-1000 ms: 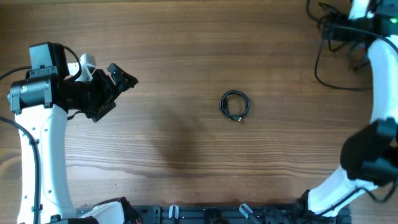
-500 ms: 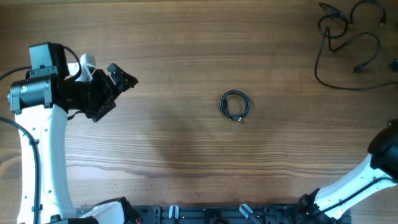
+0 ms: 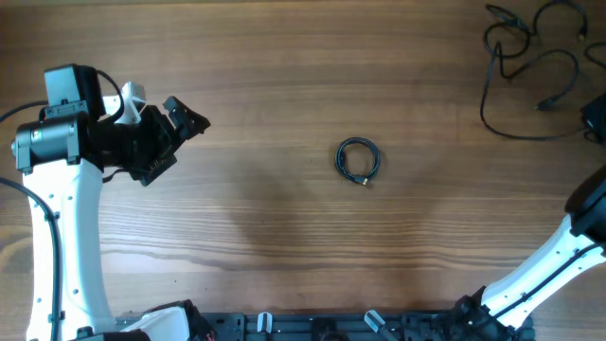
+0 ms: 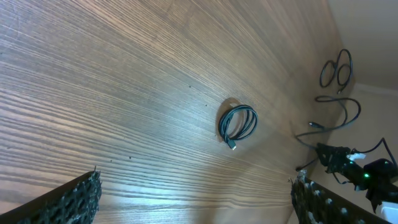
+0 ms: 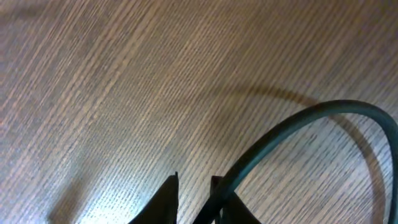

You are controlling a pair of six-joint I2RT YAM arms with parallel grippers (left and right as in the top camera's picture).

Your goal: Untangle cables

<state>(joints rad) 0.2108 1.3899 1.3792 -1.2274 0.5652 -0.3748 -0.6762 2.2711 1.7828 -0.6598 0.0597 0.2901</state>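
A small coiled bundle of cables point(image 3: 358, 159) lies flat at the table's middle; the left wrist view shows the bundle point(image 4: 237, 123) well ahead of my fingers. Loose cable loops point(image 3: 526, 68) sprawl at the far right corner and show again as loops point(image 4: 336, 67) in the left wrist view. My left gripper point(image 3: 182, 116) hovers at the left, open and empty, far from the bundle, with its fingertips point(image 4: 79, 194) wide apart. My right gripper point(image 5: 194, 186) sits at the right edge point(image 3: 594, 118). Its jaws are drawn close on a dark cable point(image 5: 298, 127) that arcs up and to the right.
The left arm's white link point(image 3: 66, 237) runs down the left side. The right arm's white link point(image 3: 549, 275) crosses the near right corner. A black rail point(image 3: 331, 327) lines the near edge. Bare wood surrounds the bundle.
The right arm has left the far right corner and come down the right edge, and its jaws have closed. The left arm, the coiled bundle and the loose loops stay put.
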